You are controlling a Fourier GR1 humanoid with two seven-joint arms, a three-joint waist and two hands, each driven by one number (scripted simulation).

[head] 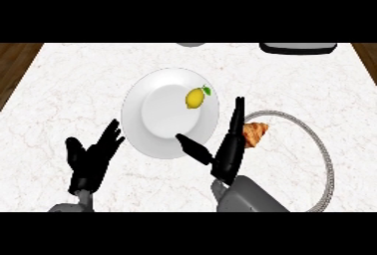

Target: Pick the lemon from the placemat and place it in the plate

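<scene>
A yellow lemon with a small green leaf lies on the white plate, in its upper right part. My right hand stands open just below and to the right of the lemon, fingers straight up along the plate's right rim, thumb stretched over the plate. It holds nothing. The round placemat, pale with a grey braided edge, lies to the right, partly behind my right forearm. My left hand rests open at the lower left, fingers up, apart from the plate.
A brown croissant lies on the placemat's left side, right beside my right hand's fingers. A dark appliance sits at the counter's far right edge, a grey object at the far middle. Wooden floor shows past both counter sides.
</scene>
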